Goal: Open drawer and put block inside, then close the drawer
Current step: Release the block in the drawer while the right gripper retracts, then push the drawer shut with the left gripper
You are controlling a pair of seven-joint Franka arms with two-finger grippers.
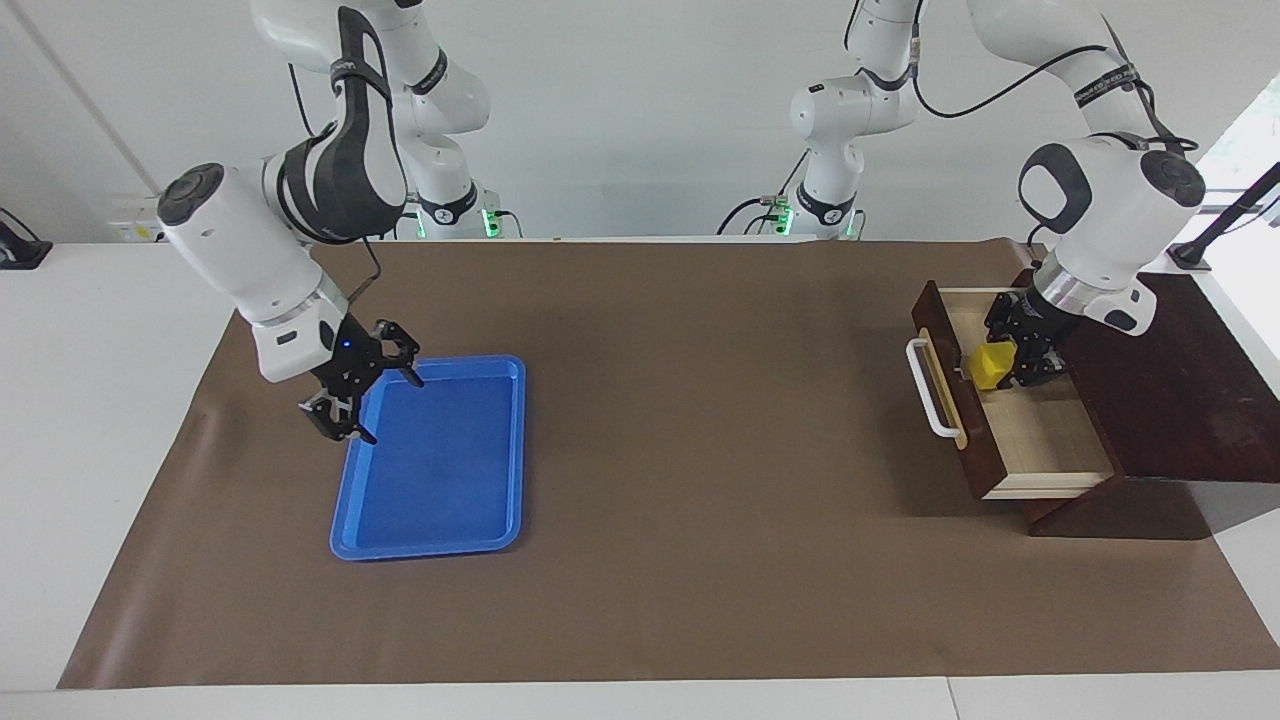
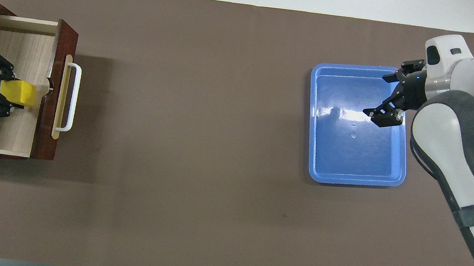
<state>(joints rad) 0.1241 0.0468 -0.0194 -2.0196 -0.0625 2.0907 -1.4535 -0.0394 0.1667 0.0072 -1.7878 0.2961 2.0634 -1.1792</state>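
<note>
The drawer [image 1: 978, 440] of the dark wooden cabinet [image 1: 1180, 400] is pulled open, showing its pale wood floor [image 2: 18, 54] and white bar handle [image 2: 72, 97]. My left gripper [image 1: 1000, 370] reaches down into the drawer and is shut on the yellow block [image 1: 988, 365]. The block [image 2: 22, 93] sits low inside, close to the drawer's front panel; I cannot tell whether it rests on the floor. My right gripper [image 1: 375, 405] hangs open and empty over the blue tray's side toward the right arm's end of the table.
The flat blue tray [image 1: 430, 540] lies empty on the brown mat [image 1: 700, 500] toward the right arm's end. The cabinet stands at the left arm's end, its drawer front facing the middle of the table. White table borders surround the mat.
</note>
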